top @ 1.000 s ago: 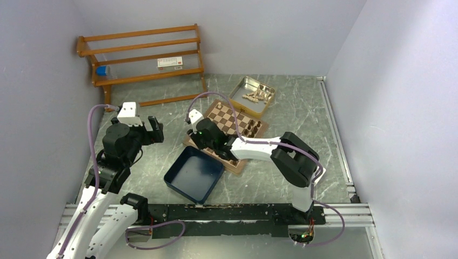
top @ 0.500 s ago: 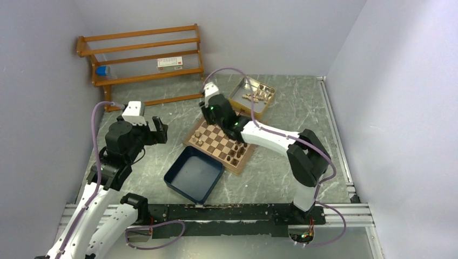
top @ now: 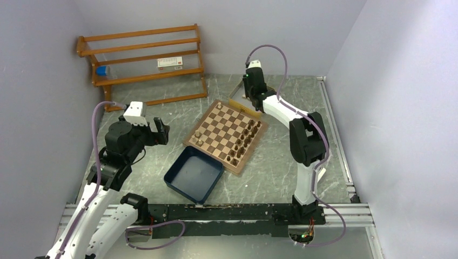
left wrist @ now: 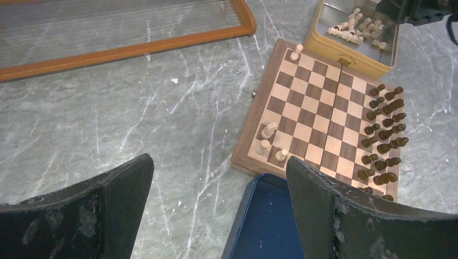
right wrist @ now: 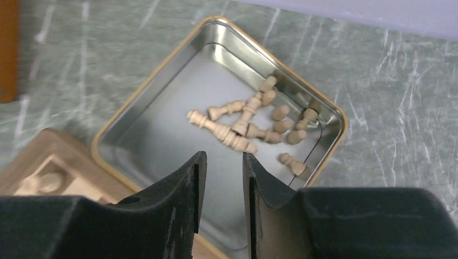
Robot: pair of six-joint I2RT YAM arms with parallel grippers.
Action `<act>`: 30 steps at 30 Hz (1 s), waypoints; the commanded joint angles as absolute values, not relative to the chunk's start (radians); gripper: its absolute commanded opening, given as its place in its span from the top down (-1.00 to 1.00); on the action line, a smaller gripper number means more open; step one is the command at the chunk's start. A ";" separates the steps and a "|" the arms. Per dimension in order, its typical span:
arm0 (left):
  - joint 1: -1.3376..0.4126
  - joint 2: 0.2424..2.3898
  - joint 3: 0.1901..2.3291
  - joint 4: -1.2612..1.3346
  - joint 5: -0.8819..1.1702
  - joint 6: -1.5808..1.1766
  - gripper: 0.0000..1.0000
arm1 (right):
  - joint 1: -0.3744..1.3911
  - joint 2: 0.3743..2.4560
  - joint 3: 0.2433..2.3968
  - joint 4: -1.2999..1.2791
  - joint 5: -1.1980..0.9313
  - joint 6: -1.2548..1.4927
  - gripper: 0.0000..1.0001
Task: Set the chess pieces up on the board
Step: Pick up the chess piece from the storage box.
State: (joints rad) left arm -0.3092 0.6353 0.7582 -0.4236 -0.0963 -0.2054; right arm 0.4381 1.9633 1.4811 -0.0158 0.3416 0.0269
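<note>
Grey marbled tabletop [top: 162, 108], viewed from above. Nearest, at 6 o'clock: navy tray [top: 194, 174], just beside the board's near-left edge; contact cannot be judged. At 9 o'clock, left gripper [left wrist: 219, 162] hangs over bare table, jaws spread wide, nothing between them. Centre: board [top: 226, 135], set cornerwise. Dark pieces [top: 244, 141] stand in two rows along its 4 o'clock side. Three light pieces [left wrist: 269, 143] stand by its 9 o'clock corner, and a lone light piece [left wrist: 294, 52] stands at the 12 o'clock corner. Farther, at 1 o'clock: tin [right wrist: 162, 118] with a heap of tan pieces [right wrist: 243, 125] lying on their sides. Right gripper [right wrist: 222, 162] hovers above it, jaws at a narrow gap, holding nothing. Wooden rack [top: 143, 59] at 11 o'clock, against the wall.
</note>
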 commanded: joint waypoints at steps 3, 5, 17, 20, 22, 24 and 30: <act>-0.302 0.620 0.759 -0.403 -0.066 -0.187 -0.94 | 0.350 2.117 1.654 -0.142 0.301 0.015 0.30; -0.302 0.617 0.761 -0.409 -0.064 -0.188 -0.94 | 0.335 2.159 1.689 -0.159 0.293 0.017 0.27; -0.302 0.600 0.761 -0.410 -0.075 -0.189 -0.94 | 0.284 2.280 1.812 -0.156 0.317 0.008 0.32; -0.302 0.599 0.761 -0.411 -0.076 -0.189 -0.94 | 0.274 2.296 1.832 -0.168 0.328 0.008 0.32; -0.302 0.597 0.761 -0.411 -0.078 -0.189 -0.94 | 0.267 2.304 1.840 -0.170 0.329 0.008 0.32; -0.302 0.596 0.760 -0.411 -0.078 -0.188 -0.94 | 0.261 2.309 1.846 -0.173 0.321 0.008 0.32; -0.302 0.598 0.762 -0.412 -0.078 -0.189 -0.94 | 0.256 2.314 1.837 -0.175 0.310 0.008 0.33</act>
State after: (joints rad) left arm -0.3092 0.6075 0.7582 -0.4232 -0.0853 -0.1978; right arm 0.2642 2.2917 1.8198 -0.1707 0.3069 0.0166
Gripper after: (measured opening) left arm 0.971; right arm 0.338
